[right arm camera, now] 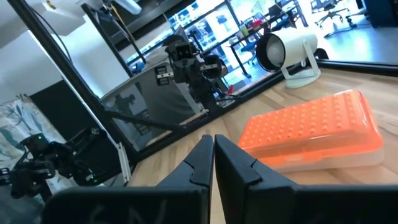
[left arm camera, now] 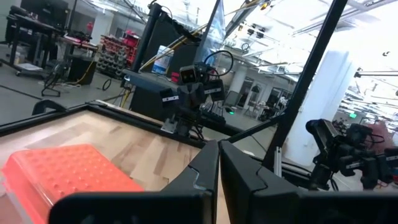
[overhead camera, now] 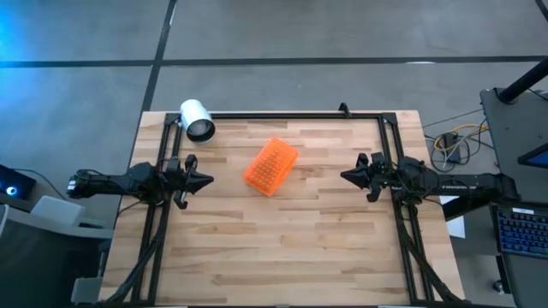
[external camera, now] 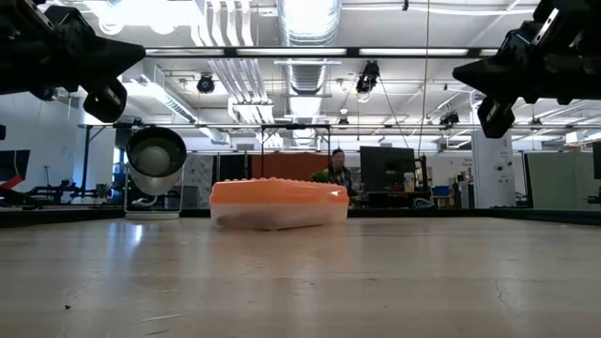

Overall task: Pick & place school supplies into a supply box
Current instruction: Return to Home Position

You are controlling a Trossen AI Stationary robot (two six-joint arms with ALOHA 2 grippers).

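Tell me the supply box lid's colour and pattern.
The lid is orange with raised dots, clearest in right wrist view.

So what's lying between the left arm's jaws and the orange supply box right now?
Nothing. In the high view, only bare wooden tabletop runs from them to the closed supply box.

Supply box orange, studded lid over clear tray; cylinder white; table pale wood.
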